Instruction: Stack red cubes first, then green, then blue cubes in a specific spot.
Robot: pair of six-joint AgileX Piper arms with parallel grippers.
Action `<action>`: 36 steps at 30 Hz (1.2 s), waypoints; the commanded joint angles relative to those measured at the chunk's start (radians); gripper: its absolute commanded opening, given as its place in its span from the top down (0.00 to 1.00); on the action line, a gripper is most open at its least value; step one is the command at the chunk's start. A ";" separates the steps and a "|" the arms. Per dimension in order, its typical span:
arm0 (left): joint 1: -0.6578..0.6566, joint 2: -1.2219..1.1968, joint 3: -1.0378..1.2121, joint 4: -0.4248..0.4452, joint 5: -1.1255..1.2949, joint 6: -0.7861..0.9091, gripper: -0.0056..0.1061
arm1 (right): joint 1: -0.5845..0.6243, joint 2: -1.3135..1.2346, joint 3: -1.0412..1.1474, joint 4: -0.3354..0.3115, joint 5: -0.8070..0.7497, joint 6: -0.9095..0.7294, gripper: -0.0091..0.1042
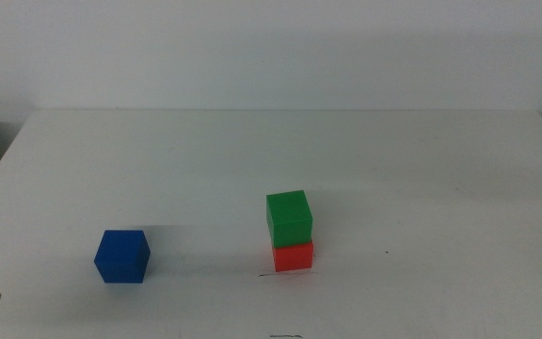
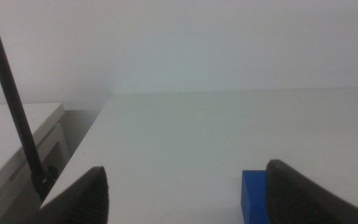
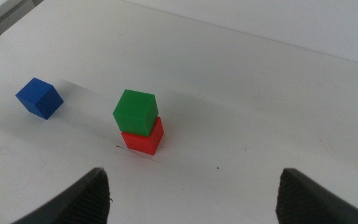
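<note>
Matte green cube (image 1: 289, 217) sits atop red cube (image 1: 294, 255); blue cube (image 1: 121, 256) apart.

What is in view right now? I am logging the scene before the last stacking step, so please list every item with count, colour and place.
red cube: one, red, on the white table at the short dark line, bottom of the stack.
green cube: one, green, resting on top of the red cube, slightly offset.
blue cube: one, deep blue, alone on the table, apart from the stack on the left arm's side.
dark line: one, thin, on the tabletop at the stack's base.
table: one, white.
left gripper: one, dark, jaws open, raised over the table, short of the blue cube.
right gripper: one, dark, jaws open, back from the stack, empty.
</note>
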State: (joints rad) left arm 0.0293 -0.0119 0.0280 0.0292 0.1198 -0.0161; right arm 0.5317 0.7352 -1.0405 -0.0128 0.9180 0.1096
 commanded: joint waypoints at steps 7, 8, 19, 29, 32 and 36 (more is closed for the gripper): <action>0.056 0.154 -0.113 -0.029 -0.061 -0.042 0.21 | -0.008 0.004 -0.027 -0.004 -0.067 -0.013 0.25; 0.051 0.231 -0.169 -0.029 -0.029 -0.042 0.21 | -0.008 0.005 -0.027 -0.005 -0.067 -0.013 0.25; -0.042 0.857 -0.763 -0.073 0.600 0.031 0.21 | -0.008 0.005 -0.027 -0.007 -0.067 -0.013 0.25; -0.135 1.099 -0.931 -0.078 0.728 0.065 0.21 | -0.008 0.005 -0.027 -0.007 -0.067 -0.013 0.25; -0.189 1.163 -0.955 -0.074 0.717 0.025 0.21 | -0.008 0.005 -0.027 -0.007 -0.067 -0.013 0.25; -0.246 1.295 -1.042 -0.029 0.760 -0.023 0.21 | -0.008 0.005 -0.027 -0.007 -0.067 -0.013 0.25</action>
State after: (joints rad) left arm -0.1956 1.2492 -0.9520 -0.0155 0.8915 0.0000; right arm 0.5317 0.7367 -1.0405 -0.0125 0.9180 0.1096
